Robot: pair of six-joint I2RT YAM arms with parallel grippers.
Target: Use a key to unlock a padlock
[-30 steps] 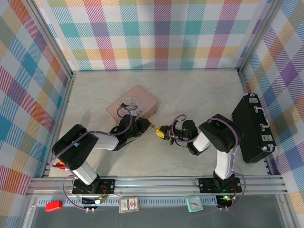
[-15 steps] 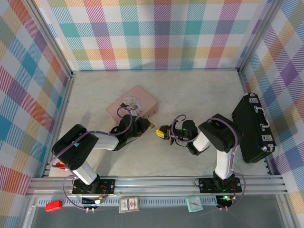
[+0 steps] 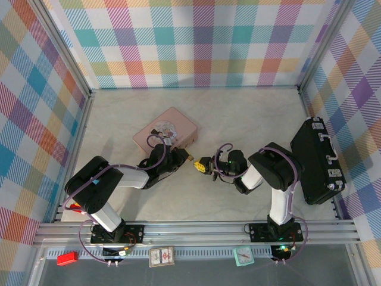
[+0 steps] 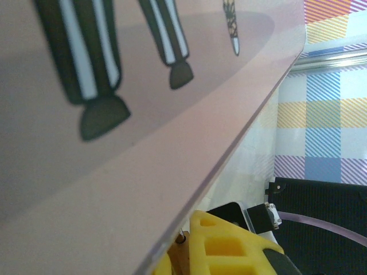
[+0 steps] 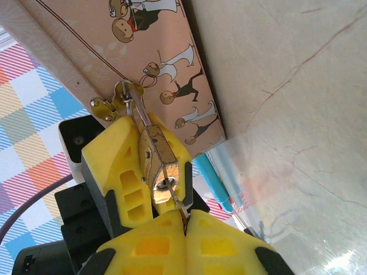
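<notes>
Near the middle of the counter (image 3: 250, 119), a bit to the left, sits a pink box (image 3: 165, 132) with little cartoon people on it. Right beside the box is the left gripper (image 3: 183, 157). Its yellow jaws look closed on the padlock (image 5: 157, 153), one on each side of the gold body. The padlock's thin silver loop goes through the metal clasp on the side of the box, so the padlock hangs just off the box edge. Next comes the key (image 5: 176, 200), a thin grey bit of metal. Its tip is at the keyhole in the bottom of the padlock, but I cannot tell how far in it goes. The right gripper (image 5: 185, 226) has its jaws shut tight on the other end of the key. By the right edge of the counter lies a black case (image 3: 317, 161). I think the step now is getting the key into the lock. Next, the key likely needs a small push all the way in, then a gentle turn, while the left jaws keep the padlock from twisting.
</notes>
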